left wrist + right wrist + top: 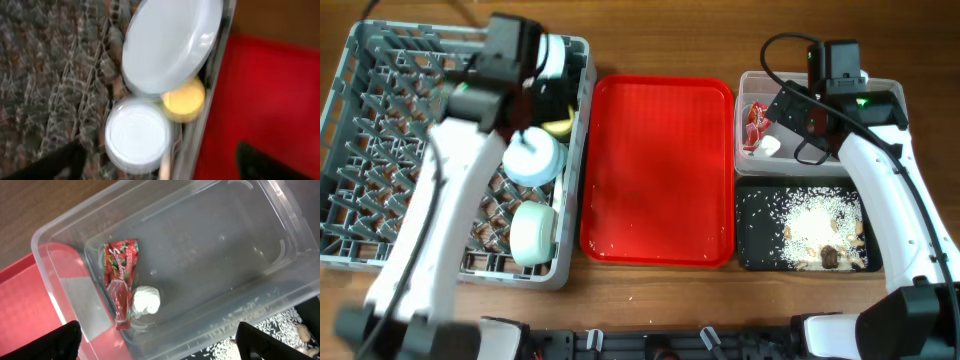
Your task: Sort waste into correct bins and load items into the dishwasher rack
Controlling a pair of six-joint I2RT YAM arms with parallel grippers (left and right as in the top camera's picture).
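The grey rack [380, 150] stands at the left. In the left wrist view a pale blue plate [170, 42] leans by its right wall, with the yellow cup [184, 102] and a whitish round dish [136, 134] below it. Overhead shows the cup [558, 127], a light blue round dish [535, 158] and the pale green bowl [532, 232]. My left gripper [535, 100] [157, 152] is open above them. My right gripper [790, 110] [157, 332] is open above the clear tub [745, 85], which holds the red wrapper [120, 275] and tissue wad [145, 300]. Rice scraps [820, 225] lie in the black tray [750, 255]. Fork and spoon are not visible.
The flat red serving tray [658, 170] lies between the rack and the bins, with a few rice grains near its front edge. The right arm's cable loops over the clear tub's back edge. Bare wooden table runs along the front.
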